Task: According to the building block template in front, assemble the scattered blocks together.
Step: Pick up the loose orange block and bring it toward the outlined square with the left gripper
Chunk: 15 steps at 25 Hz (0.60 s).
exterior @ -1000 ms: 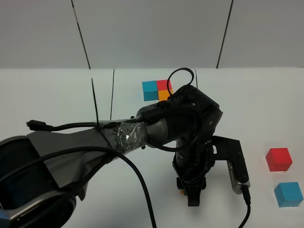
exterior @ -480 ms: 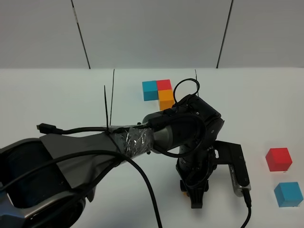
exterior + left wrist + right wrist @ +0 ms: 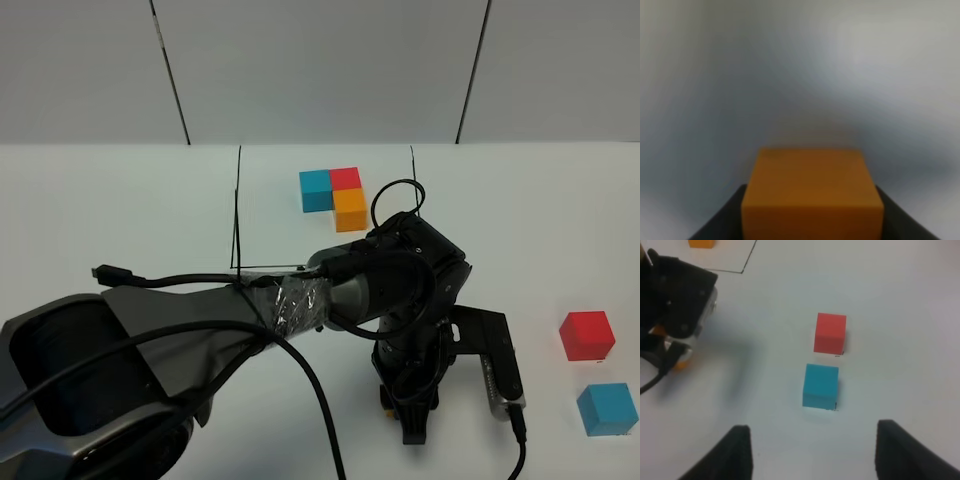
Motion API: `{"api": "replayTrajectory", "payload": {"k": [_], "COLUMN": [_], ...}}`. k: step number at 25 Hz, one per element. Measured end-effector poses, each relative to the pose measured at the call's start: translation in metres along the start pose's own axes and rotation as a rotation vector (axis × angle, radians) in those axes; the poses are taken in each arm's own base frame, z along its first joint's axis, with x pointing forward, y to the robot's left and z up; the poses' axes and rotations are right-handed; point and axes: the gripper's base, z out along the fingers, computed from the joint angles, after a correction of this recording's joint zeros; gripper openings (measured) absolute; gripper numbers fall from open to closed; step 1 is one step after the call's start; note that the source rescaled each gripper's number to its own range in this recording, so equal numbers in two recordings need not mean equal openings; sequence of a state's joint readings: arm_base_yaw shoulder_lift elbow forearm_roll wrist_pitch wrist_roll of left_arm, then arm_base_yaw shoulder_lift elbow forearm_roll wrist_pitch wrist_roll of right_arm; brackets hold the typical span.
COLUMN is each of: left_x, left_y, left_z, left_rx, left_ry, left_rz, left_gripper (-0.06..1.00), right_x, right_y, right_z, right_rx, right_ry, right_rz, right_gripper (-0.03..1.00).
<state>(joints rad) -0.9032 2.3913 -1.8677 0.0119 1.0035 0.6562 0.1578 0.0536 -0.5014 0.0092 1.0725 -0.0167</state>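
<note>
1. Pictured nearest: left pincer (image 3: 408,420) clenched on the orange cube (image 3: 812,192), pointed down at the white desk (image 3: 120,200). From above, showed only a sliver of orange beside the dark jaws. Could not tell whether the cube touched the desk.
2. Caught over the desk's right side: right pincer (image 3: 822,455) released, jaws wide apart with nothing between them.
3. Lay just beyond that pincer, flat on the desk: light blue cube (image 3: 820,385), then red cube (image 3: 830,333), near each other but not touching, and well apart from the left pincer.
4. Sat farthest back: the building block template (image 3: 338,195), an L of joined blue, red and orange cubes, set between thin black frame lines (image 3: 240,200) drawn on the desk.
</note>
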Motion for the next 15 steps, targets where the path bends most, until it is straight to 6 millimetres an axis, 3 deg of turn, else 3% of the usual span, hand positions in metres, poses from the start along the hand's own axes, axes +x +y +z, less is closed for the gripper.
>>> {"api": "replayTrajectory", "payload": {"k": [15], "left_x": [0.0004], "left_y": [-0.0006], "left_z": [0.0012], "left_rx": [0.006], "left_ry": [0.008], "left_rz": [-0.01], "left_gripper": [0.0], "right_x": [0.0002], "right_y": [0.0], "right_z": [0.0002], "right_rx": [0.0], "right_ry": [0.001], "right_rz": [0.0], "right_gripper": [0.17]}}
